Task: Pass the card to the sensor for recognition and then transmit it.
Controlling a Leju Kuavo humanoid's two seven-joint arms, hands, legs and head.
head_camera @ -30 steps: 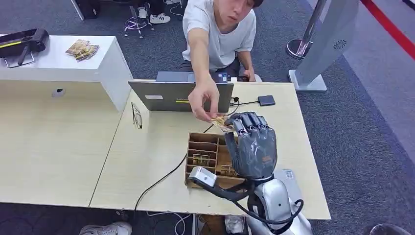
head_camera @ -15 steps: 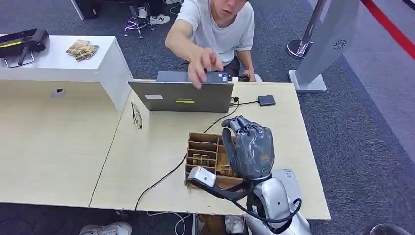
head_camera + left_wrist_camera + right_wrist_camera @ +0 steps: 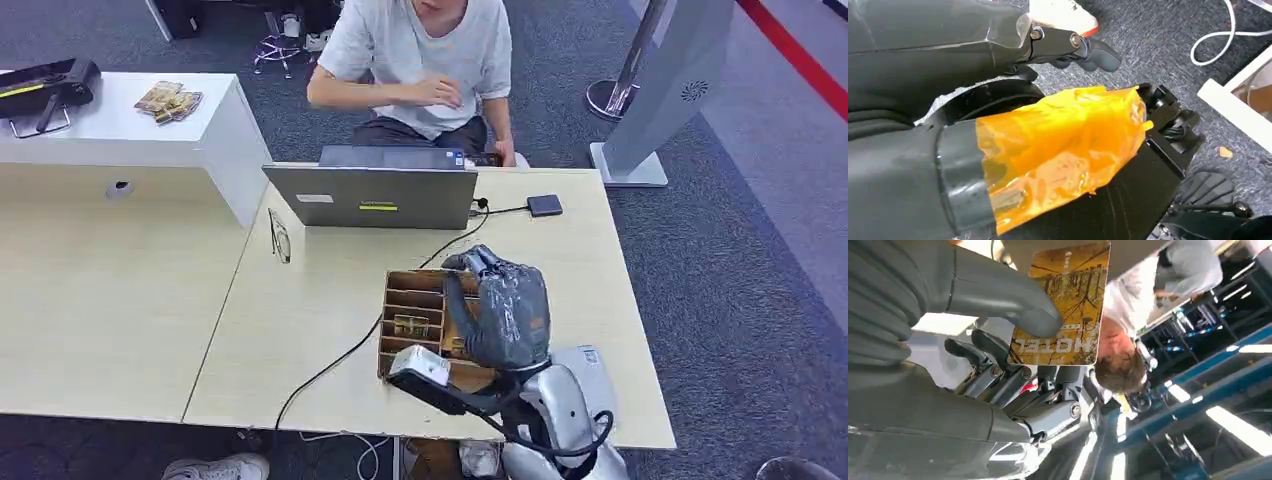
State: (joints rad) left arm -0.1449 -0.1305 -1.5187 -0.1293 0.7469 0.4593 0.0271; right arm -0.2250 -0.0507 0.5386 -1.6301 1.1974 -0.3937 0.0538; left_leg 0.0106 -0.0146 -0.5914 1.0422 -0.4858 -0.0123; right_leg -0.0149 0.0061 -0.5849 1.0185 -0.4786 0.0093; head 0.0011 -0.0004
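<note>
In the right wrist view my right hand [image 3: 963, 315] holds a yellow-brown hotel card [image 3: 1068, 315], its thick grey thumb pressing the card flat against the darker fingers [image 3: 998, 375]. In the head view that hand [image 3: 505, 310] hangs back-up over the right side of the wooden compartment box [image 3: 410, 300], and the card is hidden under it. A flat grey-white pad [image 3: 592, 362] lies on the table just right of the box, partly under my forearm. My left hand [image 3: 1048, 145], wrapped in orange tape, hangs over the carpet with nothing in it.
A person [image 3: 420, 60] sits behind a laptop [image 3: 370, 195] at the far table edge, arms drawn in. A black cable [image 3: 340, 360] crosses the table. Loose cards [image 3: 410, 325] lie in the box. A small dark device [image 3: 544, 205] sits at the far right.
The person's hand, which met a card at my right fingertips, has pulled back to their chest. My right hand has tipped forward and down over the box.
</note>
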